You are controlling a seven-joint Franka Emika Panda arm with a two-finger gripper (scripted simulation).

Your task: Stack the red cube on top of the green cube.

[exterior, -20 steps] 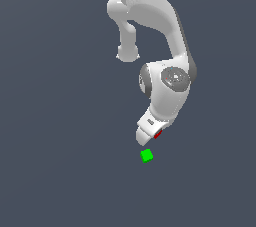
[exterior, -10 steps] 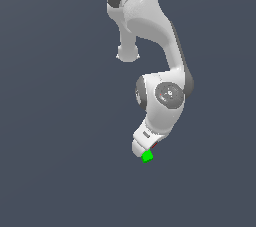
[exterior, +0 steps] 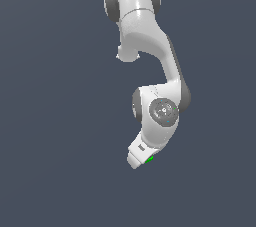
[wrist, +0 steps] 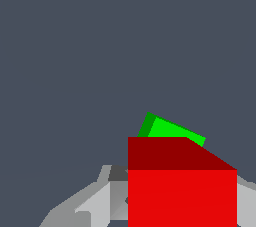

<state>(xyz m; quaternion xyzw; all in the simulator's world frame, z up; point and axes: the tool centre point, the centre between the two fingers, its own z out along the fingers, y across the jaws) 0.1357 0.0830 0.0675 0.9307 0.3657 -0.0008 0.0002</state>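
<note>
- Since the earlier frames, the arm (exterior: 150, 71) is seen to have been carried toward the lower part of the exterior view, so that the hand end now lies over the spot where the green cube (exterior: 150, 159) was plainly shown before.
- Half a second ago a good part of the green cube was visible beside the hand; now only a thin green sliver is left showing at the hand's edge in the exterior view.
- A red patch was seen at the hand one second ago; in the exterior view none of the red cube (wrist: 182, 191) is shown now, as it is covered by the white hand body.
- In the wrist view the red cube is shown large and close, filling the space between the grey fingers (wrist: 95, 203), which are seen on both sides of it.
- The gripper (wrist: 165, 206) is clamped on the red cube, with grey finger surfaces pressed at its flanks.
- The green cube (wrist: 172, 130) is seen just beyond the red cube in the wrist view, mostly hidden behind it and turned at an angle to it.
- Whether the two cubes are touching cannot be told from either view.
- The surroundings are made up only of the flat dark grey floor (exterior: 60, 121).
- The view of both cubes from outside is blocked chiefly by the arm's own wrist and hand.
</note>
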